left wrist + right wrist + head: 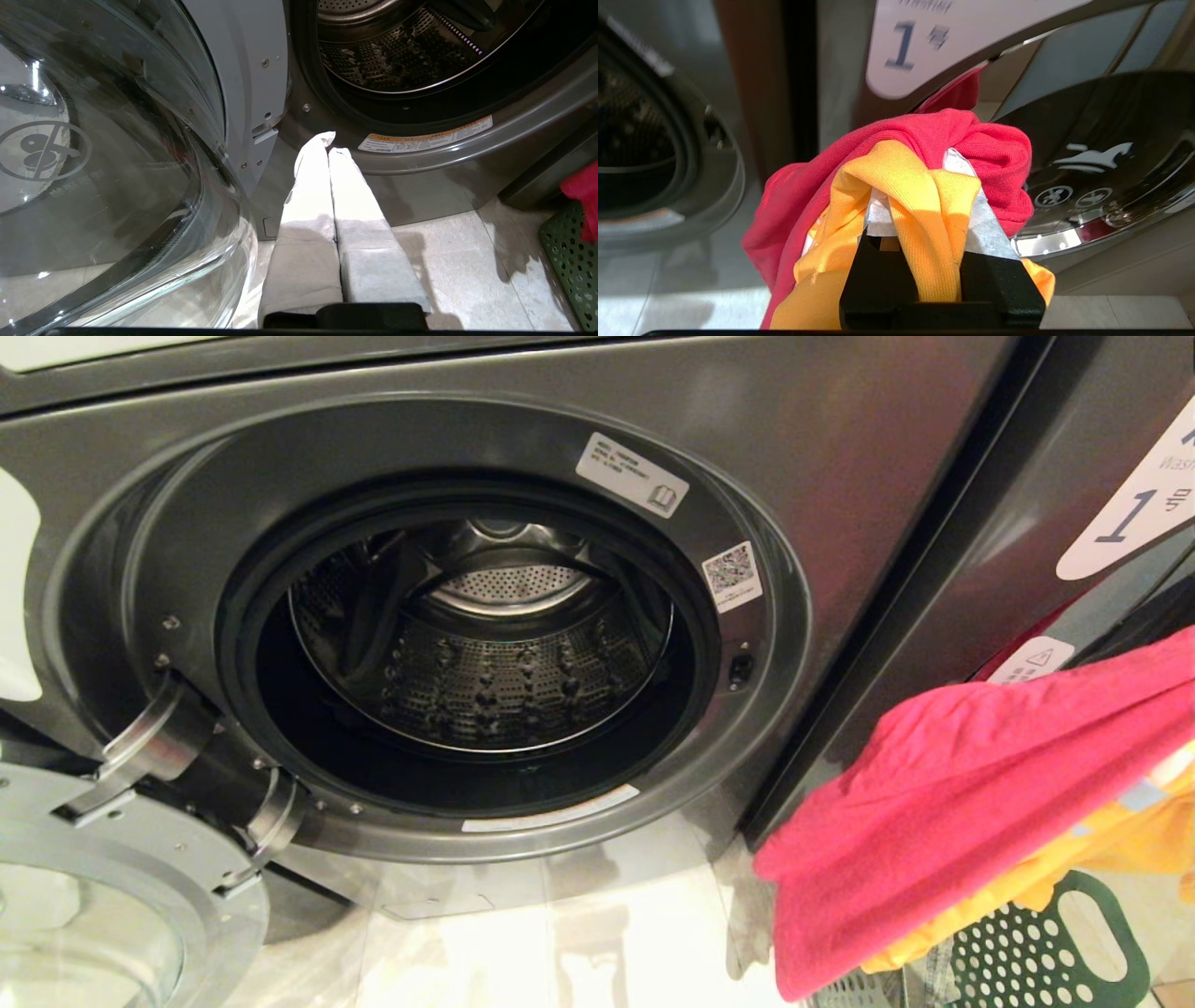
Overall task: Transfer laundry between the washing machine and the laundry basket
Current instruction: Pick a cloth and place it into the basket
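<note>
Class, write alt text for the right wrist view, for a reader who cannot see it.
The right claw is shut on bunched laundry: an orange-yellow garment between its fingers, with a red-pink garment draped over it. Behind stand the grey machine labelled 1 and, off to one side, an open washing machine.

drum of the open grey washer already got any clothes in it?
No. In the head view the perforated steel drum of the open dark grey front-loader shows only bare metal, no cloth.
</note>
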Robot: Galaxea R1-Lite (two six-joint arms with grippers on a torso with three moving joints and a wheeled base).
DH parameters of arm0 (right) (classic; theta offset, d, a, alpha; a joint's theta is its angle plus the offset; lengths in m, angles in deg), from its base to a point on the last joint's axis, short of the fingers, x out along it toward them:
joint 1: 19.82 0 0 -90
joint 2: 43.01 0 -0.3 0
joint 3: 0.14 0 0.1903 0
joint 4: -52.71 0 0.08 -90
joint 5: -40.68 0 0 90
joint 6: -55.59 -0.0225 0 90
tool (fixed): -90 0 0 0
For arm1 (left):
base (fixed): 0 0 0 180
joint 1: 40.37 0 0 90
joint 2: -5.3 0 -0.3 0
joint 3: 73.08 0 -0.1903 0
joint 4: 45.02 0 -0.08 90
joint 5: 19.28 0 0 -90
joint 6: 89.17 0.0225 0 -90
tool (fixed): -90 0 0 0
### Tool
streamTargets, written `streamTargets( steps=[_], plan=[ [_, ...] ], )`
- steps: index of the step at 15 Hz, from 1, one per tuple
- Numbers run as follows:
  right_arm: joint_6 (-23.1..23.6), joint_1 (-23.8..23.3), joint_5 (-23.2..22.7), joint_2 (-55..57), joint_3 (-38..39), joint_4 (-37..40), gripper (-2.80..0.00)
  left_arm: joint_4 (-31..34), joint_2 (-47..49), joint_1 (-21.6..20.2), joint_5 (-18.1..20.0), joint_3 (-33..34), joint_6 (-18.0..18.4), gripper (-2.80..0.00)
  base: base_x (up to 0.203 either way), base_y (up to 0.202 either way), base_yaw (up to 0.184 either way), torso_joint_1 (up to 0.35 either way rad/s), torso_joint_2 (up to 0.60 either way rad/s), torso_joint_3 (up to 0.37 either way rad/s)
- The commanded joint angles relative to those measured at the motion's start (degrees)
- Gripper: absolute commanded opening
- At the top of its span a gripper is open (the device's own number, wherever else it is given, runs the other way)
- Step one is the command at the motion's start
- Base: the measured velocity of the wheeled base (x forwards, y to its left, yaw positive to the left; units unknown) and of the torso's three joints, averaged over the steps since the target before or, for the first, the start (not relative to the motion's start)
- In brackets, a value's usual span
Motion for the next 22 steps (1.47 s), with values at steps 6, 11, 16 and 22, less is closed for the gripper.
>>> streamTargets(
  steps=[6,11,16,22],
  plan=[
    [0.2,-0.4,7.1,4.7,-14.7,8.3,-2.80,-0.1,0.0,0.0,0.0,2.3,0.0,-2.80,0.000,0.000,0.000,0.000,0.00,0.000],
    [0.3,-0.9,13.4,4.3,-21.4,15.9,-2.80,-0.1,0.0,0.0,0.0,2.3,0.0,-2.80,0.000,0.000,0.000,0.000,0.00,0.000],
    [0.2,-0.9,18.5,3.6,-21.4,18.6,-2.80,-0.1,0.0,0.0,0.0,2.3,0.0,-2.80,0.000,0.000,0.000,0.000,0.00,0.000],
    [0.2,-0.9,18.0,3.6,-21.7,18.7,-2.80,-0.1,0.0,0.0,0.0,2.3,0.0,-2.80,0.000,0.000,0.000,0.000,0.00,0.000]
  ],
)
